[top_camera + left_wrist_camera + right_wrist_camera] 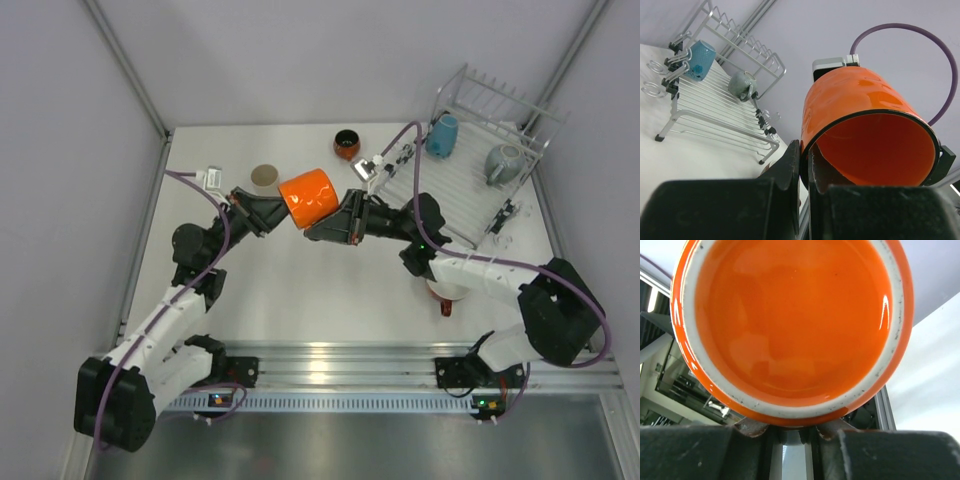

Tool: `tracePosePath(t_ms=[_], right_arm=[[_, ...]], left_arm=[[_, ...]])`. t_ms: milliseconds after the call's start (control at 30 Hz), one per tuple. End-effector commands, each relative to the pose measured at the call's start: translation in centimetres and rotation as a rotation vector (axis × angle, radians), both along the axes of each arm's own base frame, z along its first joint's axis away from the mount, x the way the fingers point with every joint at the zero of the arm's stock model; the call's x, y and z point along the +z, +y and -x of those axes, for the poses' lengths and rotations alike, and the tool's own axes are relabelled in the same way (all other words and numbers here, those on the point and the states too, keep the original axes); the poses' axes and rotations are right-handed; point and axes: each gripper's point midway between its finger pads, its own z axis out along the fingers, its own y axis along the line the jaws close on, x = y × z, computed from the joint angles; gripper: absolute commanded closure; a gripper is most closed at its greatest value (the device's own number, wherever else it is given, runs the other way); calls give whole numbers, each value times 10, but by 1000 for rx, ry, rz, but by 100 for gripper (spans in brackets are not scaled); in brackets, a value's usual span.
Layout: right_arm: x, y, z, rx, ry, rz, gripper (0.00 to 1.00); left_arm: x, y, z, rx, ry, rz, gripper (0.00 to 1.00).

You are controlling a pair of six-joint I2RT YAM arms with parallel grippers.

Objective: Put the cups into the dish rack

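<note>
Two cups sit in the rack (452, 200): a light blue cup (443, 135) at its far left corner and a grey mug (503, 163) to the right of it. The orange cup (310, 197) hangs in the air over the middle of the surface (300, 290), lying on its side between my two arms. The left tool (276, 210) pinches its rim, one finger (790, 161) outside the wall and the other inside. The right tool (338, 222) is up against the cup's base. That base fills its wrist view, and the tool has closed on the cup. I read this as a handover to the arm nearer the rack. To do it well I'd get the right tool clamped firmly before the left lets go, since glazed ware looks slippery and a drop from here could chip it. Then I'd draw the left straight back along the cup's axis, so nothing twists the cup in the new grip
</note>
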Motion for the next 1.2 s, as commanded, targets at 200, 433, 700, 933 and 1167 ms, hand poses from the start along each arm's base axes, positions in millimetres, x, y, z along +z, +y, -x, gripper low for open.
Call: tracePosePath(t_ms=[200, 433, 700, 933, 1167], right_arm=[[28, -5, 8, -11, -104, -110, 100], [24, -13, -2, -44, -78, -111, 100], [5, -34, -30, -125, -21, -90, 100], [-22, -74, -74, -273, 19, -33, 100], [-60, -123, -123, -491, 29, 148, 100]], left_arm=[[19, -1, 11, -19, -125, 10, 79], [15, -1, 8, -9, -107, 4, 35], [-7, 0, -3, 27, -17, -52, 2], [-39, 18, -23, 193, 114, -171, 2], [-70, 51, -35, 397, 223, -328, 2]])
